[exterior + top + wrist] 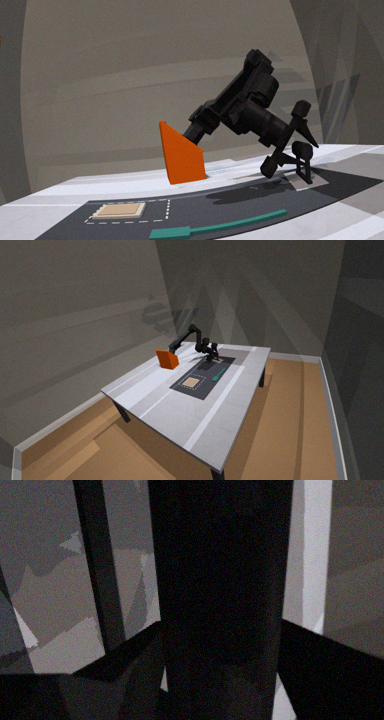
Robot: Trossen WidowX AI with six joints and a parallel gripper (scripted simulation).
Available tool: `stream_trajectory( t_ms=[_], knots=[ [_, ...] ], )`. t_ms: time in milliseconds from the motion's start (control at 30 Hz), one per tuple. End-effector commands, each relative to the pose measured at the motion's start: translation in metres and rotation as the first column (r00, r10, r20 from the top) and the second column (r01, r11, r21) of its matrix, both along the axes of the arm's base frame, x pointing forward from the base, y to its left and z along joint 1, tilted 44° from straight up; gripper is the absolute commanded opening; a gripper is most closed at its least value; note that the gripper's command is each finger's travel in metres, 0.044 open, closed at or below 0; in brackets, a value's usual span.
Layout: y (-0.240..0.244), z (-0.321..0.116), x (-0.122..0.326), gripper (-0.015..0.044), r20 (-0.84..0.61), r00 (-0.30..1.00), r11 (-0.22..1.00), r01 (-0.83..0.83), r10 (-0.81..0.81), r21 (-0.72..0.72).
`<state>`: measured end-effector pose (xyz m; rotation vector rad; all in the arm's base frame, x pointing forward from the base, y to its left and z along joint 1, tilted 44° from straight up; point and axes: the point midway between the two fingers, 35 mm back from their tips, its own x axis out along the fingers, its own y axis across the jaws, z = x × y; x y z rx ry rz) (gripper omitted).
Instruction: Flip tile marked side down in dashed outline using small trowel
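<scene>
A tan square tile (190, 382) (119, 209) lies flat inside the white dashed outline (201, 383) (167, 209) on the dark mat (198, 394) (198, 209). Its top face is plain. A teal spatula (219, 374) (226, 225) lies on the mat to the right of the outline, apart from the tile. My gripper (216, 356) (310, 158) is low over the far end of the mat, well away from both. Its fingers stand apart and I see the trowel's black handle between them. The wrist view shows mostly the dark handle and arm parts.
An orange wedge-shaped block (167, 359) (182, 158) stands on the grey table (175, 421) to the left of the arm's base, behind the mat. The table's edges are far from the mat on all sides but the back.
</scene>
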<state>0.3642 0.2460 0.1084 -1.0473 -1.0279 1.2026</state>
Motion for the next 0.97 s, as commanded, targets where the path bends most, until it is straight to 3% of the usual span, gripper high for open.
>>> stream_trajectory(
  t_ms=[0, 300, 700, 933],
  knots=[
    [-0.001, 0.0, 0.001, 0.03, 0.004, 1.0, 1.0, 0.006, -0.006, 0.0],
    [-0.002, 0.0, 0.001, 0.03, 0.004, 1.0, 1.0, 0.005, -0.005, 0.0],
    [-0.047, -0.002, -0.003, 0.03, 0.001, 1.0, 1.0, 0.003, -0.003, -0.007],
    [-0.095, 0.035, -0.019, 0.03, -0.025, 0.999, 1.0, 0.021, -0.021, -0.019]
  ],
)
